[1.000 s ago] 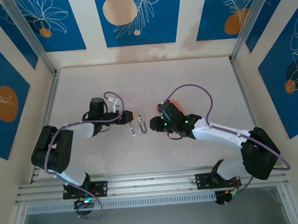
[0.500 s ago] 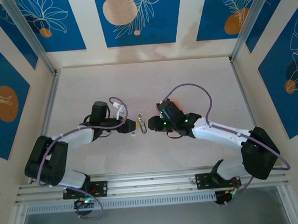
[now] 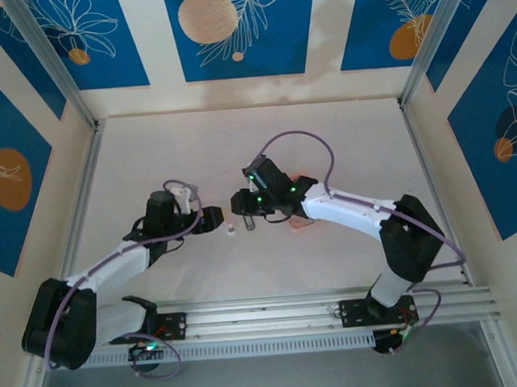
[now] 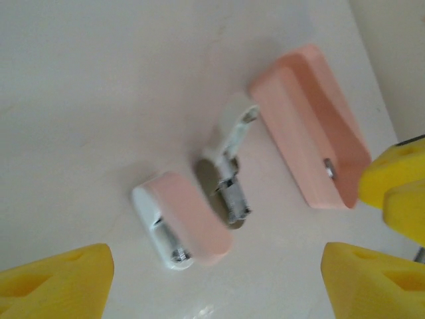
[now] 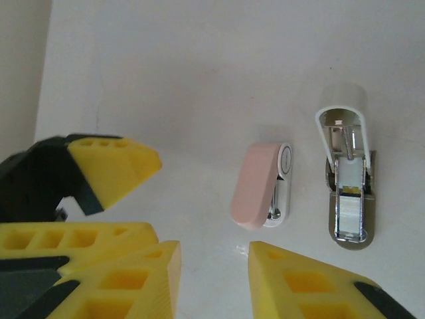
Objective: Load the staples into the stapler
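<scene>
The stapler [image 5: 348, 181] lies open on the table, its white cover flipped back and its metal channel bare; it also shows in the left wrist view [image 4: 229, 183] and from above [image 3: 249, 220]. A small strip of staples lies in the pink tray. The salmon-pink tray [image 4: 309, 126] lies just beyond the stapler, partly under the right arm [image 3: 302, 227]. My left gripper [image 4: 216, 266] [image 3: 213, 218] stands open wide, empty, left of the stapler. My right gripper [image 5: 212, 256] [image 3: 239, 203] hovers over the stapler's far end, open by a narrow gap, nothing between its fingers.
A small pink-and-white block [image 5: 262, 186] [image 4: 182, 219] [image 3: 231, 230] lies beside the stapler, between the two grippers. The left gripper's yellow fingers [image 5: 109, 166] show close by in the right wrist view. Metal rails [image 3: 265, 319] run along the near edge.
The right arm swung left, bringing its gripper over the stapler and uncovering the pink tray. The left arm drew back to the left and its jaws opened wider.
</scene>
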You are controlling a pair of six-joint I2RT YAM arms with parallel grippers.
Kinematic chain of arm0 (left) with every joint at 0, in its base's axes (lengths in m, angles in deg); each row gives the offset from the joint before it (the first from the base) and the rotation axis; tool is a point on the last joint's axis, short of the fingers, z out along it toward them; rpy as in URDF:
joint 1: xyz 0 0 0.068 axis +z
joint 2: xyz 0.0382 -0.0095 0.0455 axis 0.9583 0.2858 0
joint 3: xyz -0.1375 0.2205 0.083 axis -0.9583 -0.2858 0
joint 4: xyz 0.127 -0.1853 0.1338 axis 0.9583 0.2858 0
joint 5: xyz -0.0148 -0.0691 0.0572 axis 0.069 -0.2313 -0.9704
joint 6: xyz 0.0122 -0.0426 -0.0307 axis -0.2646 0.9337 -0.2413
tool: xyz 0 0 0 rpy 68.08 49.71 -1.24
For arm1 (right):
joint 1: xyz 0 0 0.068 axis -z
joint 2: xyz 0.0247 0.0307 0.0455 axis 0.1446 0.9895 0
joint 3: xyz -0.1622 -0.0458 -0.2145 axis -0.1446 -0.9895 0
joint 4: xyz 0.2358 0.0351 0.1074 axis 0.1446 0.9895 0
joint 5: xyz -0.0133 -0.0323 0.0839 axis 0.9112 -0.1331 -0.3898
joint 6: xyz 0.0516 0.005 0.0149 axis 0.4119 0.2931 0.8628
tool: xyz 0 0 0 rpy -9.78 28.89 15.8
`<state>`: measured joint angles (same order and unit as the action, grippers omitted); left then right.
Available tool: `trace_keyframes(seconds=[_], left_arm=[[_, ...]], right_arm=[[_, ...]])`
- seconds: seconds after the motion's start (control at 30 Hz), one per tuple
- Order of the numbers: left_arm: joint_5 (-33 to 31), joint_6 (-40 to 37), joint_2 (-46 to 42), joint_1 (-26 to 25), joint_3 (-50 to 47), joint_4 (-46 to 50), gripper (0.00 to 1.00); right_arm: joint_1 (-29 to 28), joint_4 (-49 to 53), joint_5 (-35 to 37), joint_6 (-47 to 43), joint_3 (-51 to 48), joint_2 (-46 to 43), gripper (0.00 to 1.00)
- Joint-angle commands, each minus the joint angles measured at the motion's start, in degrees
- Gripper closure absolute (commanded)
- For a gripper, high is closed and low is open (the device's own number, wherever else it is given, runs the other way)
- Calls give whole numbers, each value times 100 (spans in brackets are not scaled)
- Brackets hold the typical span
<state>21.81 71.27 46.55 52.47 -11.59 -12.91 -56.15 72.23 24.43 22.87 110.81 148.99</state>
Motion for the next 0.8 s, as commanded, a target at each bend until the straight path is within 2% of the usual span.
trace_keyframes(seconds=[0.0, 0.13, 0.23, 0.77], left_arm=[[-798, 432, -450, -12, -340, 182, 18], [-1099, 391, -923, -17, -647, 281, 18], [-1167, 279, -1063, -14, -756, 298, 17], [-908, 203, -481, -17, -695, -78, 17]], right_arm=[[-28, 613, -213, -49, 399, 346, 68], [-33, 936, -231, -40, 710, 660, 69], [-33, 1151, -190, -28, 878, 836, 73], [-156, 1082, -594, -36, 1134, 1242, 78]])
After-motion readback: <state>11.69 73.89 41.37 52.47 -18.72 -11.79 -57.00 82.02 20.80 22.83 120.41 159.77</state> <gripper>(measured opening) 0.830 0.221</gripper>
